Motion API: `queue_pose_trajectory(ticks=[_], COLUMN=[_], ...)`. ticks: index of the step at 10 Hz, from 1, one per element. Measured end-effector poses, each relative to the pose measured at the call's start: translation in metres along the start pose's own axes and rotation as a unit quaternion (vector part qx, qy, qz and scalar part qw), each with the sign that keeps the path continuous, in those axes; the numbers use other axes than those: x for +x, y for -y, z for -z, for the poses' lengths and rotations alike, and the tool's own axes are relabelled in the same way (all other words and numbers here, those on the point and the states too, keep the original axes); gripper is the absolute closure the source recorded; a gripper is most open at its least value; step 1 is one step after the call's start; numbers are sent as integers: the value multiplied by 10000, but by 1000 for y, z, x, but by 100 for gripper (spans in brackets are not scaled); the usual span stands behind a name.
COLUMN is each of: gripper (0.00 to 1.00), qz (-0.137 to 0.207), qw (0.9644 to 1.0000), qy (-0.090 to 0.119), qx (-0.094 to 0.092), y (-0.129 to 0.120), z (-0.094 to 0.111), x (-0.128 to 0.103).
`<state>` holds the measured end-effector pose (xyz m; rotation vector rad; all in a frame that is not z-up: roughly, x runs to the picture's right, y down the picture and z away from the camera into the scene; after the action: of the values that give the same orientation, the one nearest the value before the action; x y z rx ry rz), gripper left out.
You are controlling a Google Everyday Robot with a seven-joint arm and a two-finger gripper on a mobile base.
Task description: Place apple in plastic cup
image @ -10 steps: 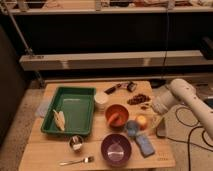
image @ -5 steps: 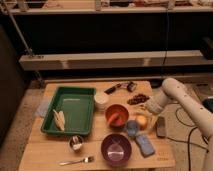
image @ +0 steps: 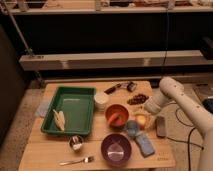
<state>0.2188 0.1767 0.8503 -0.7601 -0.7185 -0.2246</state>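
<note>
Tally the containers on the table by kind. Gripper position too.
Bowls: 2 (orange bowl, purple bowl)
Cups: 2 (plastic cup, metal cup)
Trays: 1 (green tray)
Round tubs: 1 (white container)
Total: 6
Gripper: at the apple, right of the orange bowl.

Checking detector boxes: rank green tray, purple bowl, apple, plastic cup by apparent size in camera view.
1. green tray
2. purple bowl
3. apple and plastic cup look alike, unranked.
Tool is right beside the apple.

Wooden counter point(image: 47, 154) carries green tray point(image: 67, 110), white container point(image: 101, 101), orange bowl point(image: 117, 116), purple bowl point(image: 116, 149), plastic cup point(image: 132, 129), blue block point(image: 145, 145), fork point(image: 77, 161); hand point(image: 143, 114) over right side.
</note>
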Motion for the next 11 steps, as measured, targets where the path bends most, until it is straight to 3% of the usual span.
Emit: queue_pose_trajectory(ticks=[3, 5, 9, 11], gripper=[76, 96, 100, 100], qz=[49, 58, 335, 394], qw=[10000, 10000, 9992, 9991], qy=[1, 46, 20, -23], qx=[-41, 45, 197, 133], y=[0, -3, -6, -9], z=[2, 10, 55, 67], x=[-2, -4, -43, -66])
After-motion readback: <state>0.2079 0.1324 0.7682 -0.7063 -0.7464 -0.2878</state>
